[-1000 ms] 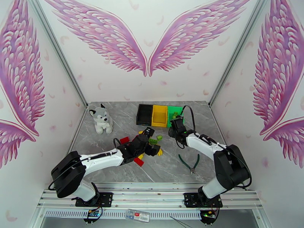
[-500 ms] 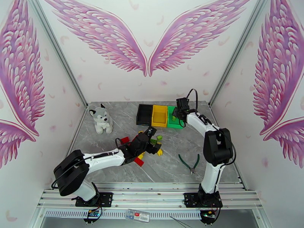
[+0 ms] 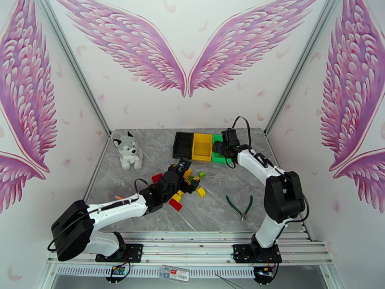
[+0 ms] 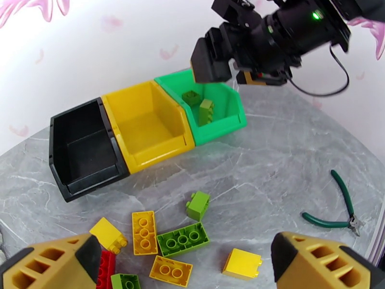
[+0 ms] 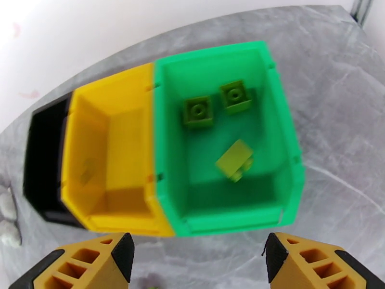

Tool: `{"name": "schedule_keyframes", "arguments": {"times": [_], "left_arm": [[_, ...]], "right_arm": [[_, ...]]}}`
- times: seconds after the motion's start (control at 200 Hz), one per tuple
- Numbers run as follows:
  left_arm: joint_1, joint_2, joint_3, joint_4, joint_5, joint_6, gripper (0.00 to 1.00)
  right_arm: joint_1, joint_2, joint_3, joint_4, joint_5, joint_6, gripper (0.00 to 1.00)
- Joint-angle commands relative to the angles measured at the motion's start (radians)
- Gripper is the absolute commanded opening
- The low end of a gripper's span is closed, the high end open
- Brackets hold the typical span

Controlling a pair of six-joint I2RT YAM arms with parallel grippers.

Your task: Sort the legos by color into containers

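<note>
Whereas a second ago it stood just short of the green bin (image 5: 288,155) with jaws nearly closed, the right pincer (image 5: 198,251) has since moved over that bin and spread wide, empty. A lime lego (image 5: 234,160) lies tilted inside, apparently just released.

Count:
- Green bin: three legos.
- Yellow bin (image 4: 144,121): none seen.
- Black bin (image 4: 79,150): none seen.
- Loose on the surface (image 4: 269,155): at least five yellow, three green, at least two red.

Above that pile the left pincer (image 4: 185,258) hangs fully open, holding nothing. My judgement is that the sorting is barely begun.
</note>
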Motion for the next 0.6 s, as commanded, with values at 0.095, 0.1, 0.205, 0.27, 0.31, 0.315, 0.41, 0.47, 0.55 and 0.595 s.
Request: {"name": "schedule_keyframes", "arguments": {"times": [0.095,0.1,0.205,0.27,0.31,0.315,0.41,0.47,0.55,0.595], "left_arm": [[0.059,-0.019,-0.029,-0.008,0.039,-0.103,0.99],[0.061,-0.019,-0.03,-0.008,0.043,-0.107,0.99],[0.116,-0.014,-0.051,0.01,0.138,-0.197,0.99],[0.14,-0.005,-0.059,0.02,0.175,-0.236,0.99],[0.15,0.002,-0.058,0.019,0.187,-0.253,0.99],[0.15,0.004,-0.059,0.018,0.187,-0.254,0.99],[0.173,0.031,-0.06,0.029,0.222,-0.295,0.99],[0.187,0.052,-0.058,0.042,0.25,-0.322,0.99],[0.201,0.081,-0.054,0.049,0.275,-0.345,0.99],[0.208,0.093,-0.052,0.053,0.284,-0.354,0.99]], "right_arm": [[0.137,-0.07,-0.11,0.064,0.031,-0.051,0.81],[0.14,-0.07,-0.111,0.064,0.032,-0.052,0.81],[0.189,-0.065,-0.148,0.065,0.043,-0.062,0.81],[0.214,-0.058,-0.172,0.07,0.045,-0.066,0.81],[0.23,-0.052,-0.185,0.072,0.055,-0.068,0.82],[0.231,-0.051,-0.186,0.072,0.057,-0.069,0.81],[0.259,-0.035,-0.206,0.075,0.078,-0.075,0.82],[0.27,-0.022,-0.211,0.075,0.084,-0.076,0.81],[0.278,-0.003,-0.211,0.075,0.081,-0.079,0.81],[0.284,0.009,-0.209,0.075,0.08,-0.082,0.81]]}}
